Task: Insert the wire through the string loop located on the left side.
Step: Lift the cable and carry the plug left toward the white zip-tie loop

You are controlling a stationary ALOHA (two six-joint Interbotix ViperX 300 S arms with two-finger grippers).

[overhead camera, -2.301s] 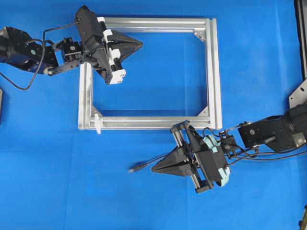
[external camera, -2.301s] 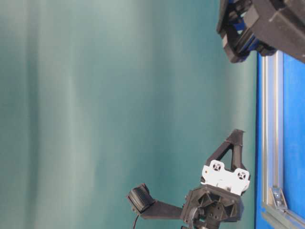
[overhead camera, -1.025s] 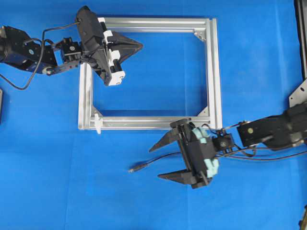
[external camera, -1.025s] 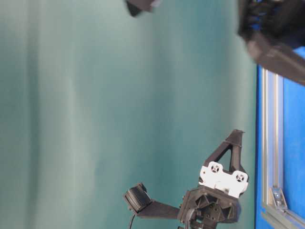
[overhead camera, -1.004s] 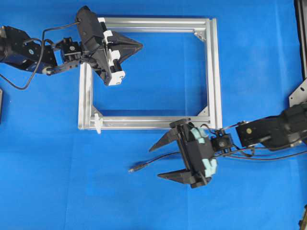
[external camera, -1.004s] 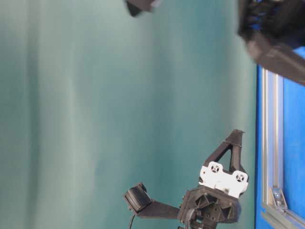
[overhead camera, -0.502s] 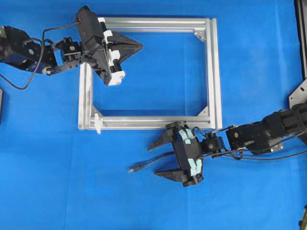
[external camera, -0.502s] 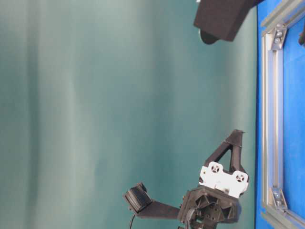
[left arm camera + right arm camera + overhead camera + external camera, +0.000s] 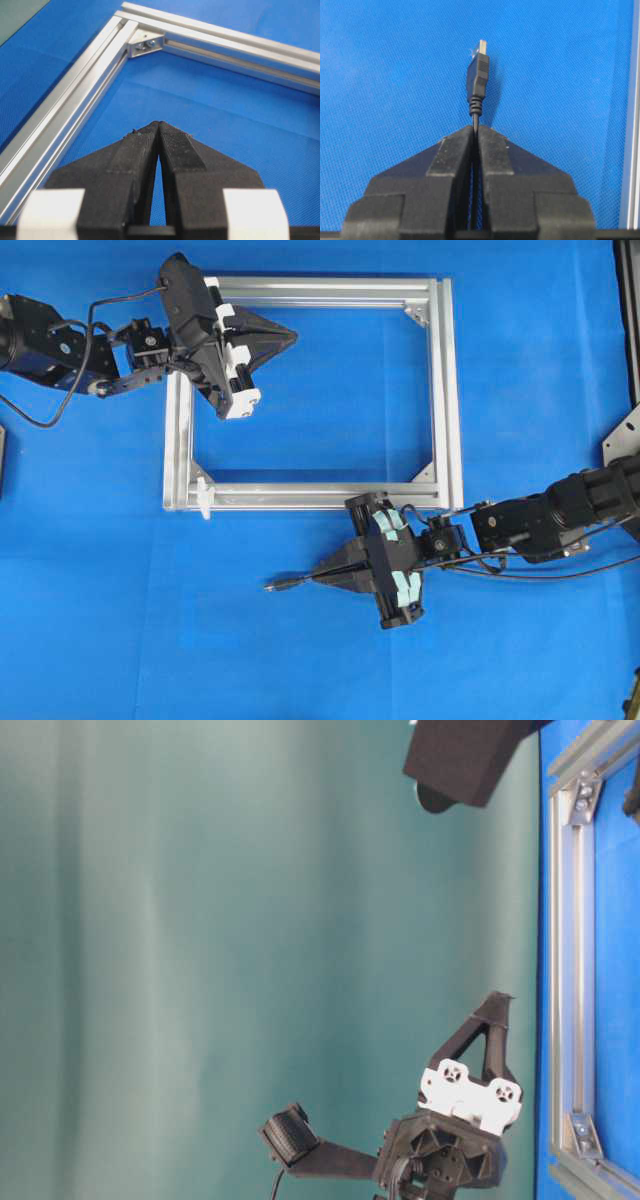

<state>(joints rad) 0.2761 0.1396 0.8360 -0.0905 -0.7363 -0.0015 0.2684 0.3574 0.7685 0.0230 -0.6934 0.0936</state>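
The wire is a thin black cable whose plug [image 9: 277, 585] lies on the blue mat below the frame, pointing left. My right gripper [image 9: 316, 578] is shut on the wire just behind the plug. In the right wrist view the plug [image 9: 477, 80] sticks out past the closed tips of the right gripper [image 9: 475, 129]. The string loop [image 9: 205, 502] shows as a small white piece at the frame's lower left corner. My left gripper [image 9: 294, 336] hangs over the frame's upper left, shut and empty; the left wrist view shows this gripper [image 9: 159, 123] with its tips together.
A silver aluminium frame [image 9: 440, 390] lies on the blue mat; its rails show in the left wrist view [image 9: 75, 95] and at the right edge of the right wrist view [image 9: 631, 125]. The wire trails right under the right arm [image 9: 540, 525]. Black fixtures stand at the right edge [image 9: 625, 435].
My right gripper, open around the wire a second ago, has slid left and closed on it behind the plug. The plug shifted slightly. The left arm has not moved.
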